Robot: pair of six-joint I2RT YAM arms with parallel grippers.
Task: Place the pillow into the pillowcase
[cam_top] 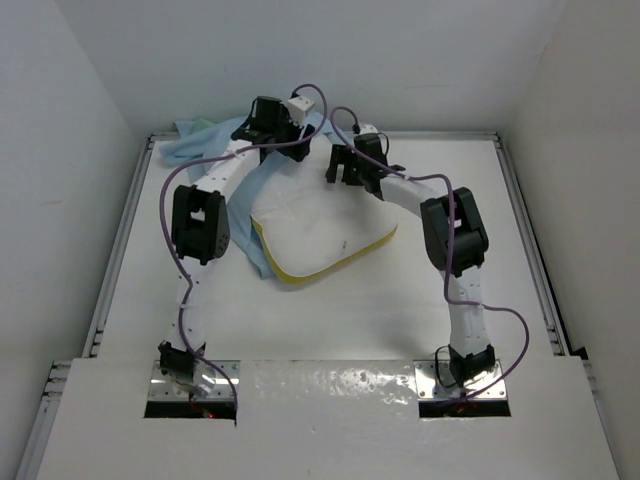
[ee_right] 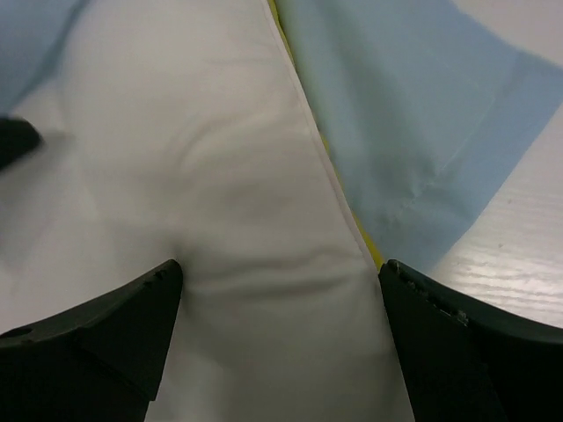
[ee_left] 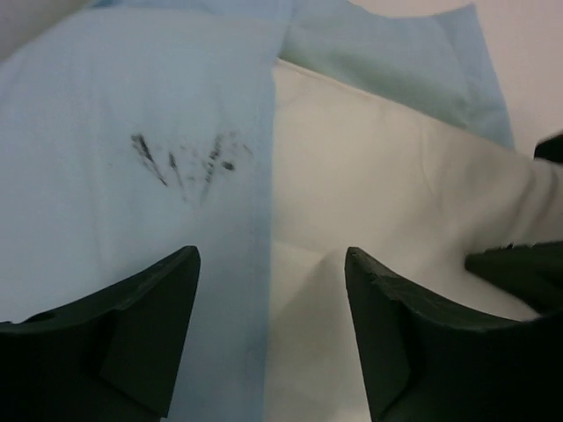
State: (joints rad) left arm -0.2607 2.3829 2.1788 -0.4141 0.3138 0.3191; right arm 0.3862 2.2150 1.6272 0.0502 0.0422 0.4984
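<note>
White pillow [cam_top: 320, 225] against blue pillowcase [cam_top: 195, 145] — left gripper [ee_left: 271, 264] and right gripper [ee_right: 281, 272] gape, empty

A white worktop [cam_top: 330, 320] with a faint wood grain fills a box of plain white walls: one on the left [cam_top: 50, 200], one on the right [cam_top: 590, 150] and one at the far side [cam_top: 330, 50]. A metal rail runs along the worktop's left edge [cam_top: 118, 250] and another along its right edge [cam_top: 530, 250]. A glossy white panel [cam_top: 330, 420] covers the near edge. It has two square cut-outs, each showing a shiny metal plate, one left [cam_top: 222, 385] and one right [cam_top: 430, 385].
</note>
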